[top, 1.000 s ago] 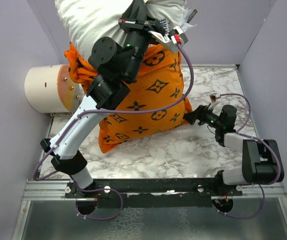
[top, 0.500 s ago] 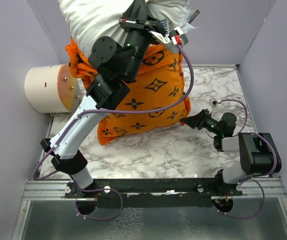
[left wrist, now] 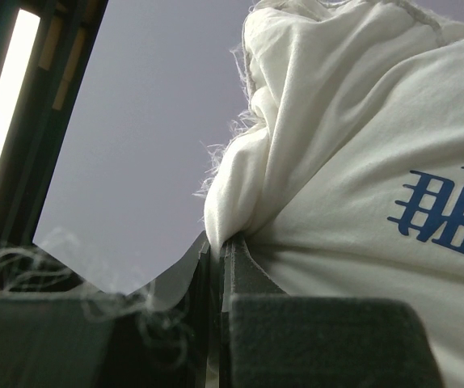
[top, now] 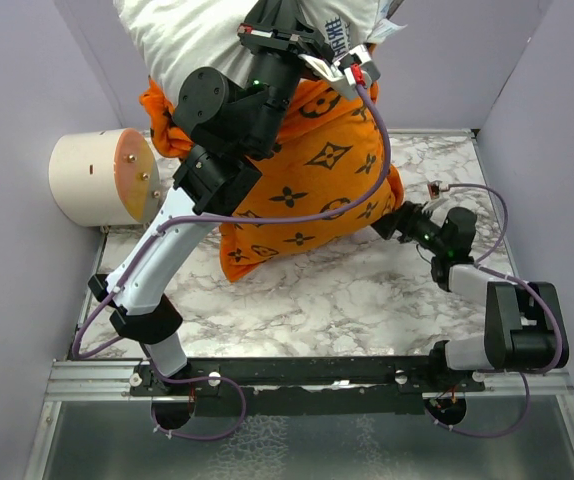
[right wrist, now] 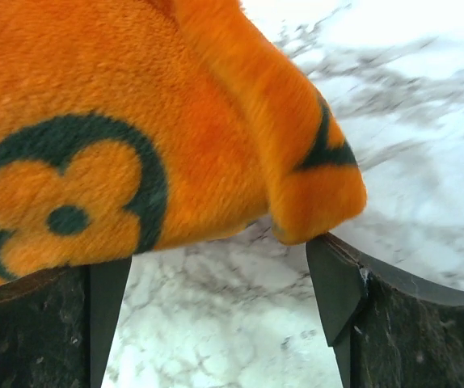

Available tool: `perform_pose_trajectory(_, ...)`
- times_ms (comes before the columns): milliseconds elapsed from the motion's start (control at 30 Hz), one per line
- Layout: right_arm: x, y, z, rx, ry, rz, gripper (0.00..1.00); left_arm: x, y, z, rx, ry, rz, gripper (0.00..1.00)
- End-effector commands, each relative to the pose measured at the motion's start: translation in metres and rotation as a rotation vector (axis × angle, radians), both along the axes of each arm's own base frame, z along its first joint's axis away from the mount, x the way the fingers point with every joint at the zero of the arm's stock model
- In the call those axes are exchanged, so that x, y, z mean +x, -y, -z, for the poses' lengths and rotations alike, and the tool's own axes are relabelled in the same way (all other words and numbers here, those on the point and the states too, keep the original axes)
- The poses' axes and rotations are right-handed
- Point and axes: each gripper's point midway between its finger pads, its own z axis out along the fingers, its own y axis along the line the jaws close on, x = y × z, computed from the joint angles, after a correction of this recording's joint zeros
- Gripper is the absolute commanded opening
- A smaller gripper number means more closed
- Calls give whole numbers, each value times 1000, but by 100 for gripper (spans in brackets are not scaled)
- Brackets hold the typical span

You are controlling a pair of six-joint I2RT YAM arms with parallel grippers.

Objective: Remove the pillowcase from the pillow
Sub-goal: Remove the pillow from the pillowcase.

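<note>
Nearest to us on the right, we see the right end effector low over the marble desk. Its fingers are spread wide, and the right-hand corner of the pillowcase sits between them, unclamped. From there the orange pillowcase climbs toward the far side, its near-left end low by the desk and its far end bunched around the pillow. At the left, a cream cylinder lies on its side. Farthest off, the left end effector is pressed together, pinching a fold of the white pillow and holding it high.
</note>
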Motion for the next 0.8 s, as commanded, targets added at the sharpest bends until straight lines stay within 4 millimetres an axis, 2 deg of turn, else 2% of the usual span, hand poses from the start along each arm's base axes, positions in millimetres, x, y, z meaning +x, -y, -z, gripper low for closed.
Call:
perform_pose_trajectory(0,33,39,-1,-177,13,160,89,-100,-92,-100,-253,375,29,0)
perform_pose_trajectory(233,40,54,14,-289,-7,187,89,-103,-93,-102,-250,387,38,0)
perform_pose_trajectory(400,41,54,17,-310,23,177,89,-106,-94,-104,-252,396,44,0)
perform_pose_trajectory(500,41,42,15,-290,37,95,89,-106,-93,-104,-248,395,46,0)
perform_pose_trajectory(633,22,10,6,-174,91,-105,86,-108,-95,-106,-249,405,46,0)
perform_pose_trajectory(767,13,1,2,-134,129,-172,81,-111,-96,-107,-247,415,46,0)
